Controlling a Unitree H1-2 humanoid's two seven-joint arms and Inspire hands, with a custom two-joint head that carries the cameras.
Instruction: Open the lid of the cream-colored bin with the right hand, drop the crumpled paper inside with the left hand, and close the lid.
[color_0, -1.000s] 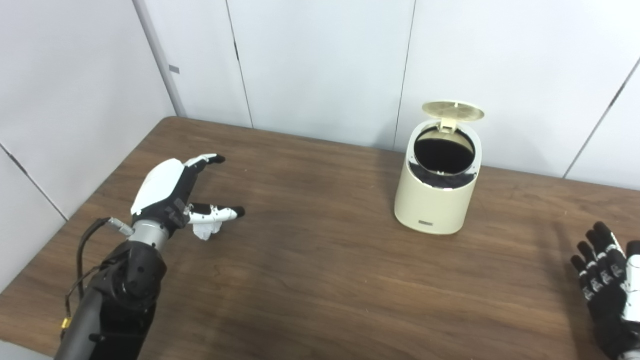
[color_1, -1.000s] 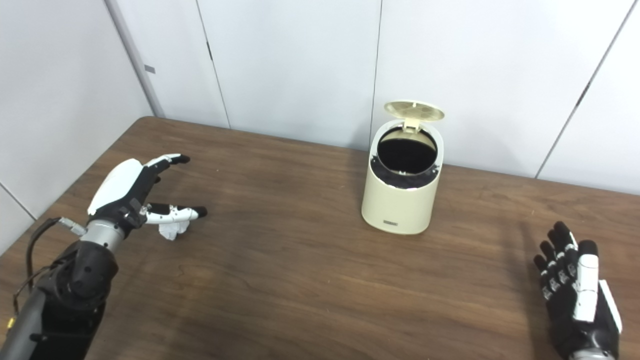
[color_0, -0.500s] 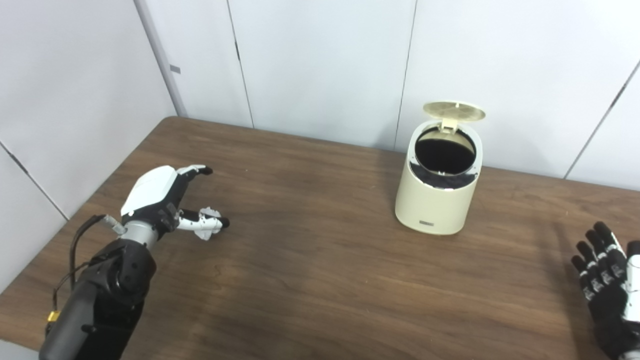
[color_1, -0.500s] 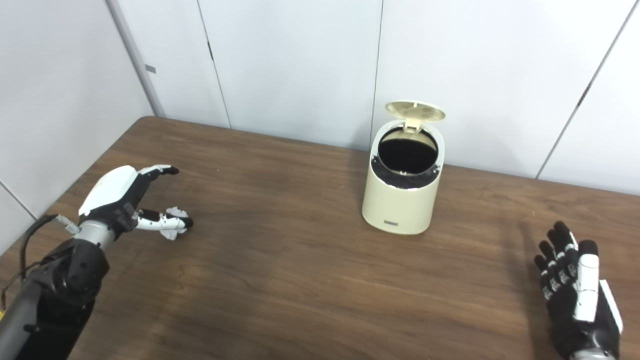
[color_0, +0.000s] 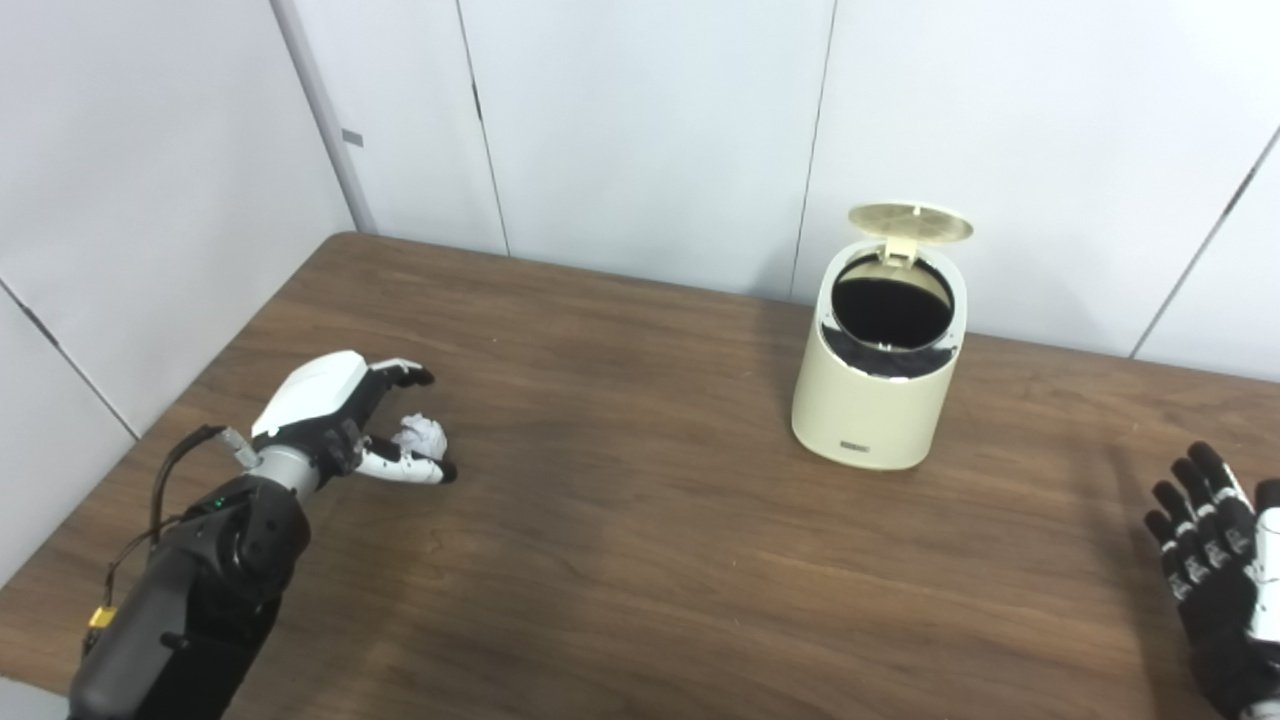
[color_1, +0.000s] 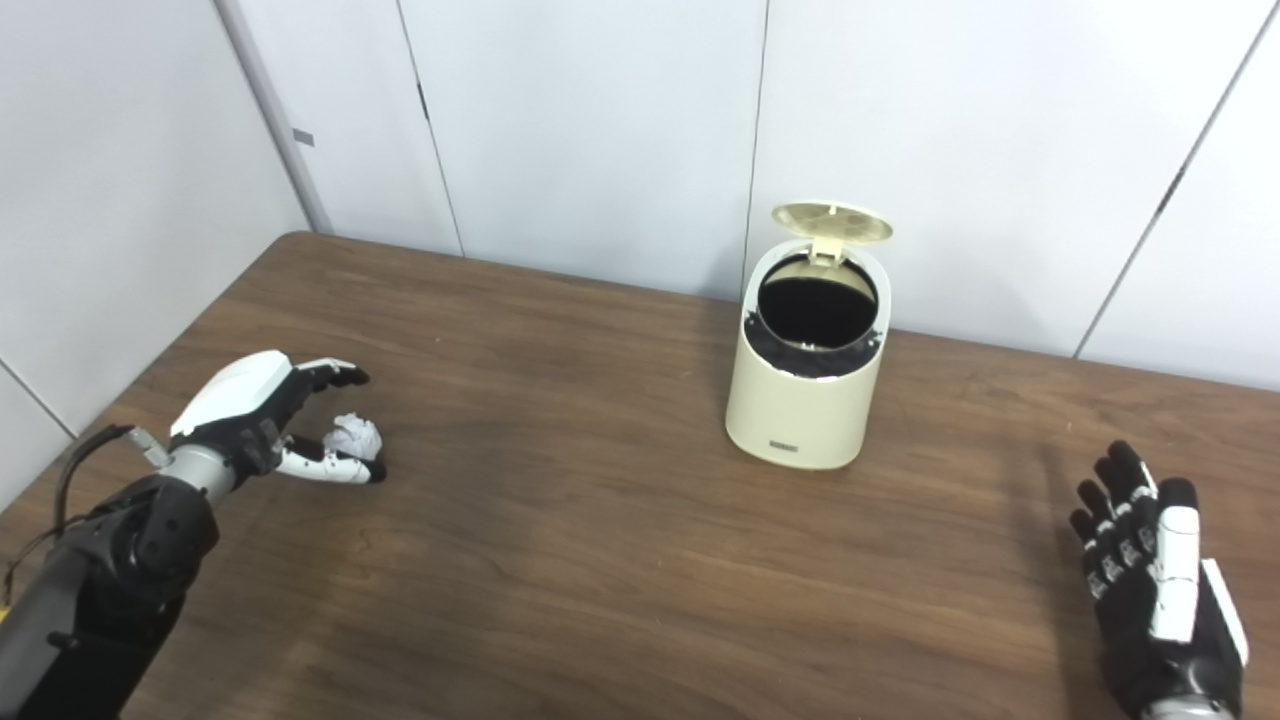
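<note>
The cream-colored bin (color_0: 875, 400) stands at the back of the brown table (color_0: 640, 540), its round lid (color_0: 911, 222) tipped up and the dark inside showing. A small white crumpled paper (color_0: 420, 436) lies on the table at the left. My left hand (color_0: 335, 415) is low around it, fingers above and thumb beside it, still apart and not closed on it. My right hand (color_1: 1150, 570) hangs open at the lower right, fingers spread, well clear of the bin.
White wall panels (color_0: 640, 130) rise right behind the table's far edge, close behind the bin. The table's left edge runs near my left forearm (color_0: 190, 590).
My left hand has come down toward the table and drawn back, so the paper now sits between its fingers and thumb. The right hand and the bin have not moved.
</note>
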